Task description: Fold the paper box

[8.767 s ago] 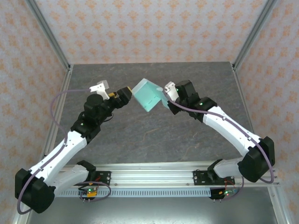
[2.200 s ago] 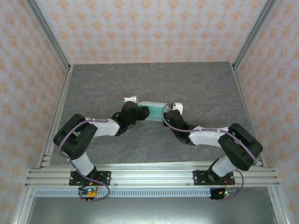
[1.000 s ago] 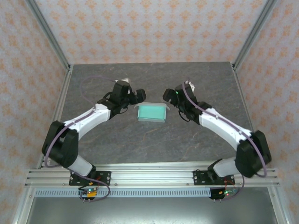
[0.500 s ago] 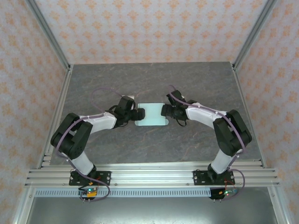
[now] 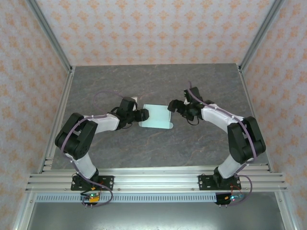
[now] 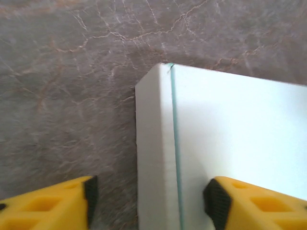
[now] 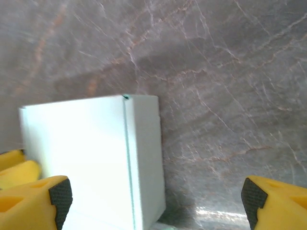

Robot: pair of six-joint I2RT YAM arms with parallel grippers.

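Grey marbled table (image 5: 144,81) spans the frame. Left arm (image 5: 103,122) lies low and sharply bent, reaching in from the left. Its jaws stand partly apart and straddle the box's left edge without a clear grip. Right arm (image 5: 216,115) reaches in from the right, jaws wide apart and holding nothing. Between them, at centre frame, the paper box (image 5: 156,116) lies flat, pale mint. Folding looks nearly finished. A rounded tab (image 5: 168,126) at its lower right corner probably needs tucking or pressing next.
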